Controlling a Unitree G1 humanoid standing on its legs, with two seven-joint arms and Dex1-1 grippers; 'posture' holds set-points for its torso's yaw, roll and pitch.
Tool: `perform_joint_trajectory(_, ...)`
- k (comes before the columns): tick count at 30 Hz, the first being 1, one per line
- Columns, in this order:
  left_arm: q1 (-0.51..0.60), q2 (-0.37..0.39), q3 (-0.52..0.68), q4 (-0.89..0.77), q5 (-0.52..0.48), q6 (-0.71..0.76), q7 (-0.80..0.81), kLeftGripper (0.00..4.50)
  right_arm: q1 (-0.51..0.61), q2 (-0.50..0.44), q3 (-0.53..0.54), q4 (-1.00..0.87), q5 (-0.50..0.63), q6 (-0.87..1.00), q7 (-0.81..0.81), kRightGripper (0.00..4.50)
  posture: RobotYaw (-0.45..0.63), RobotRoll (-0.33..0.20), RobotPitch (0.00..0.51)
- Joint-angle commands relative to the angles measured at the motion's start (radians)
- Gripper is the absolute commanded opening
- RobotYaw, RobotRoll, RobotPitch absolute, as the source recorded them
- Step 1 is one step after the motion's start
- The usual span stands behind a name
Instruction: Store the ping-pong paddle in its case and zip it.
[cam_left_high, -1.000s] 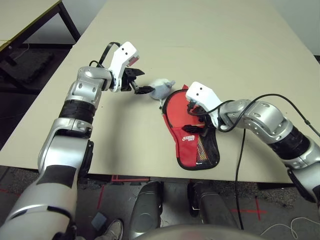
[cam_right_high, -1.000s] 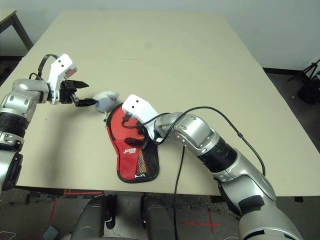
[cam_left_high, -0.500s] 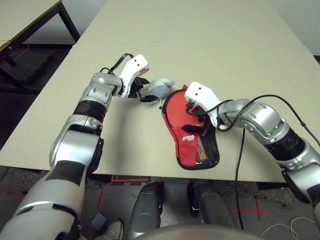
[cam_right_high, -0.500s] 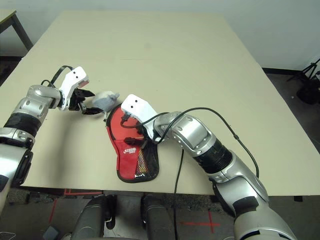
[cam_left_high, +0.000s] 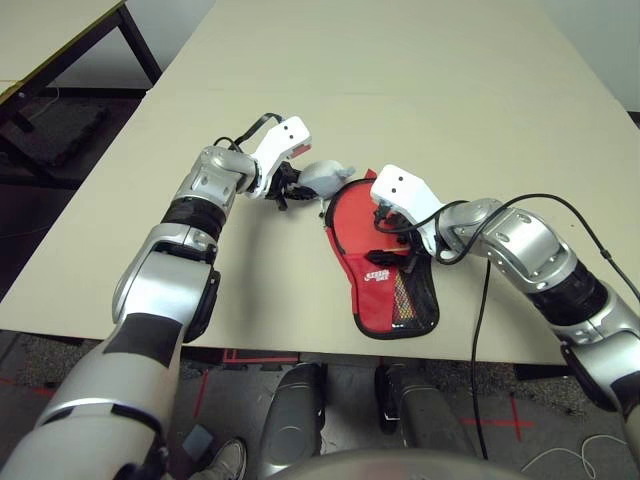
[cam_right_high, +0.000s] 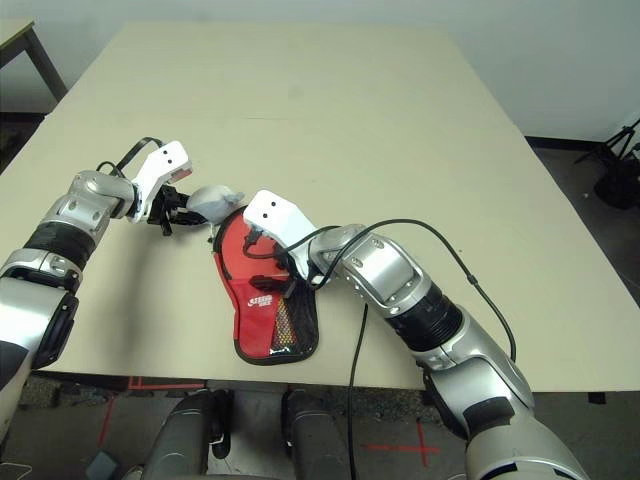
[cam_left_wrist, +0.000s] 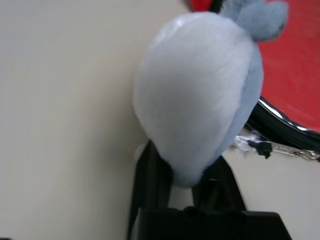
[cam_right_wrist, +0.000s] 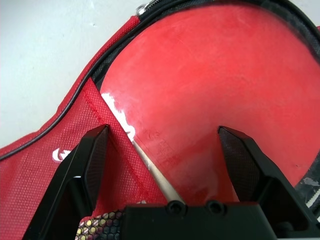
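Red paddle (cam_right_wrist: 200, 90) fills spread right end effector (cam_right_wrist: 167, 150); left end effector (cam_left_wrist: 182, 172) pinches plush toy.

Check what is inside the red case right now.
The case lies open, holding the ping-pong paddle, its red face showing. The handle is covered by the case's flap and the right gripper.

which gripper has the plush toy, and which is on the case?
The left gripper pinches the grey-white plush toy. The right gripper is open over the ping-pong paddle inside the case.
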Motion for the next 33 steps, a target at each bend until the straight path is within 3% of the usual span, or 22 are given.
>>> perform_joint_trajectory(1, -0.040, -0.023, 0.014, 0.057, 0.020, -0.027, 0.107, 0.12, 0.023, -0.017, 0.045, 0.007, -0.038, 0.004, 0.021, 4.50, 0.00, 0.000, 0.151)
perform_joint_trajectory(9, -0.119, -0.168, 0.117, 0.164, -0.010, -0.059, 0.491, 0.12, 0.032, -0.005, 0.055, 0.000, -0.071, 0.008, 0.047, 4.50, -0.01, 0.000, 0.167)
perform_joint_trajectory(16, -0.171, -0.362, 0.154, 0.210, -0.005, -0.116, 0.723, 0.12, 0.043, 0.015, 0.066, -0.006, -0.090, 0.015, 0.063, 4.50, -0.02, 0.000, 0.176)
perform_joint_trajectory(25, -0.153, -0.543, 0.137, 0.218, 0.008, -0.126, 0.640, 0.12, 0.052, 0.047, 0.054, -0.019, -0.106, 0.041, 0.059, 4.50, -0.06, 0.000, 0.181)
perform_joint_trajectory(29, -0.125, -0.556, 0.117, 0.211, 0.014, -0.116, 0.526, 0.12, 0.057, 0.043, 0.045, -0.019, -0.110, 0.042, 0.061, 4.50, -0.05, 0.000, 0.174)
perform_joint_trajectory(33, -0.105, -0.516, 0.105, 0.207, 0.024, -0.105, 0.478, 0.12, 0.059, 0.041, 0.040, -0.009, -0.116, 0.031, 0.065, 4.50, -0.04, 0.000, 0.163)
